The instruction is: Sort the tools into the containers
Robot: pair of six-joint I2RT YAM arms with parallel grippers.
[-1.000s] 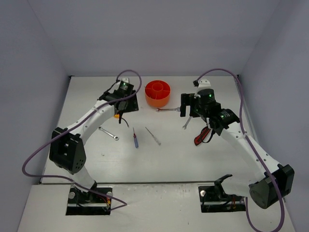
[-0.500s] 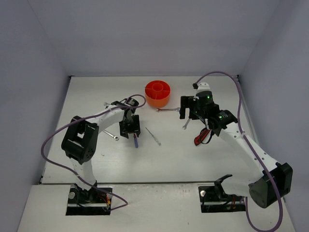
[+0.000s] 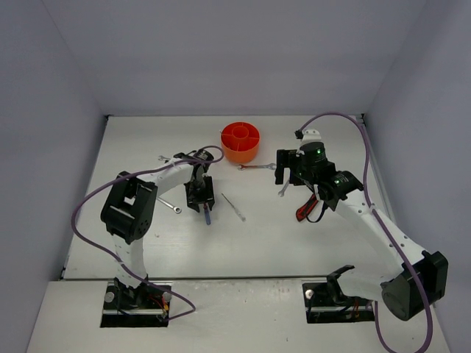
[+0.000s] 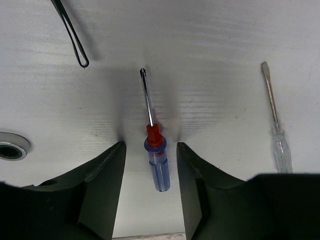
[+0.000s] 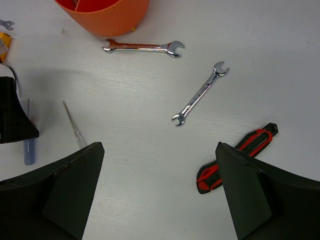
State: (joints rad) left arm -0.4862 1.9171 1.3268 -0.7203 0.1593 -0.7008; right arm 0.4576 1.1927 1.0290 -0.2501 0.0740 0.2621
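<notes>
My left gripper (image 4: 150, 152) stood half-open astride the blue-handled screwdriver (image 4: 152, 132), one finger either side of its handle without touching, its shaft pointing straight ahead across my closing line, while my right gripper (image 5: 157, 150) hung wide, empty and well apart.

The bench (image 4: 210, 35) is showing a matt white face with a fine grain. The screwdriver (image 4: 156, 167) is glinting, with a translucent blue plastic handle and a bright metal shaft. The wrenches (image 5: 144, 47) are shining like polished steel. The tub (image 5: 107, 17) is looking like ribbed orange plastic.
</notes>
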